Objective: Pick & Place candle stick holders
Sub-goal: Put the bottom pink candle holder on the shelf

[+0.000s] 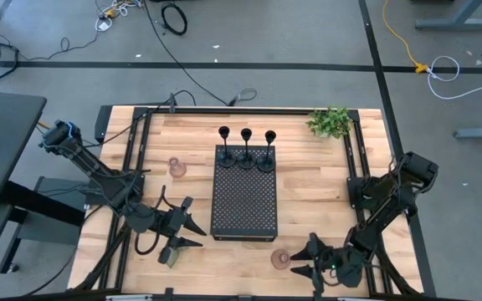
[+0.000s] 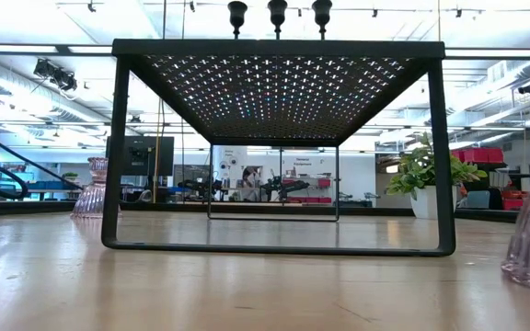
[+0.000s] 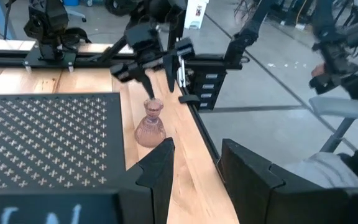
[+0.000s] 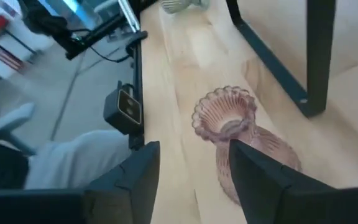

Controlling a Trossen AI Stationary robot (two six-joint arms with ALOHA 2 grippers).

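The right gripper (image 4: 191,168), fingers parted, hovers just to the right of the squat pinkish ribbed-glass holder (image 4: 241,140) standing near the table's front edge; an off-centre close could topple it; the left gripper (image 1: 192,232) waits, also parted.

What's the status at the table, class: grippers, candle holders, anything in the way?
Right gripper open, fingers just right of pink glass holder, not lifted. Left gripper open, waiting beside tray. Three black holders on tray. Nothing in the way.

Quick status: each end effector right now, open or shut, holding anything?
Left end effector: open, holding nothing, beside the black tray.
Right end effector: open, fingers just to the right of the pink glass holder, not yet closed.
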